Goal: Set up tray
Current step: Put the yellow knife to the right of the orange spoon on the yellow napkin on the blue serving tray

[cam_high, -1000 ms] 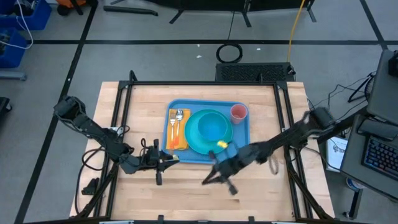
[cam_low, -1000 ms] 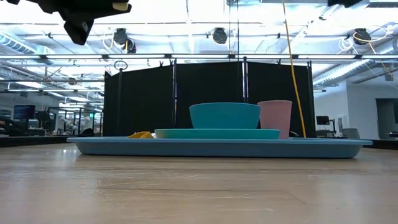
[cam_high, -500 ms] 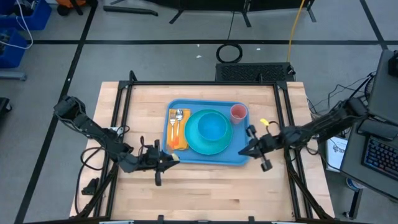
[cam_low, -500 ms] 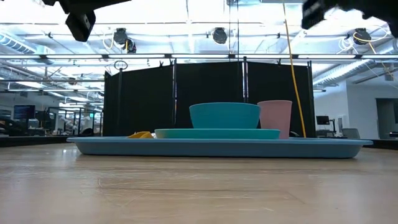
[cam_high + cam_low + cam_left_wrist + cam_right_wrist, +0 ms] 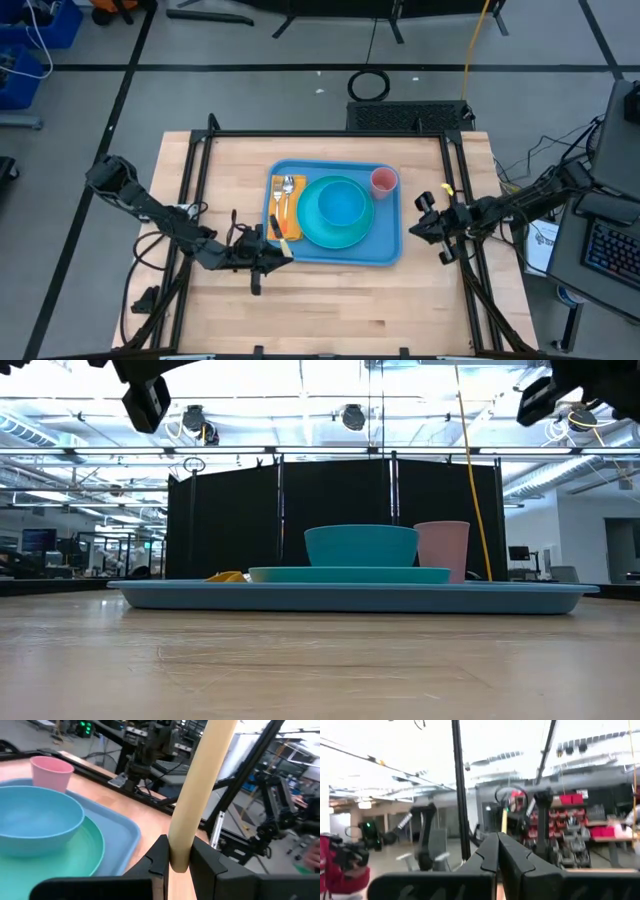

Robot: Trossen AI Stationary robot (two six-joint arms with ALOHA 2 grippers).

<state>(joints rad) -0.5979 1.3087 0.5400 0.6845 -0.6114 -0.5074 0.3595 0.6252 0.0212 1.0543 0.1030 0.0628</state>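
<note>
Tray (image 5: 388, 240): large flat light-blue rectangle, rounded corners, low raised rim. It lies on the wooden desk (image 5: 330, 310), roughly central side to side and toward the far half.

Contents, high view: round teal plate (image 5: 352, 234) with a teal bowl (image 5: 341, 204) on it, in the tray's middle; pink cup (image 5: 384, 181) upright at the far right corner; orange napkin (image 5: 290, 229) along the left side with a fork (image 5: 289, 192) and spoon (image 5: 277, 194) on it. The low view shows the tray rim (image 5: 350, 598) flat on the desk, with bowl (image 5: 361, 545) and cup (image 5: 442, 551) rising above it.

Open room: a broad bare strip of desk on the near side of the tray; narrower strips to left and right, bounded by the black frame rails.

Left gripper (image 5: 268, 252): raised, at the tray's near left corner, its arm reaching in from the left. In the left wrist view its fingers (image 5: 159, 857) are clamped on a pale cream rod (image 5: 196, 785).

Right gripper (image 5: 428, 219): just off the tray's right edge, by the right rail, raised above the desk. Its fingers (image 5: 490, 852) are pressed together, holding nothing.
</note>
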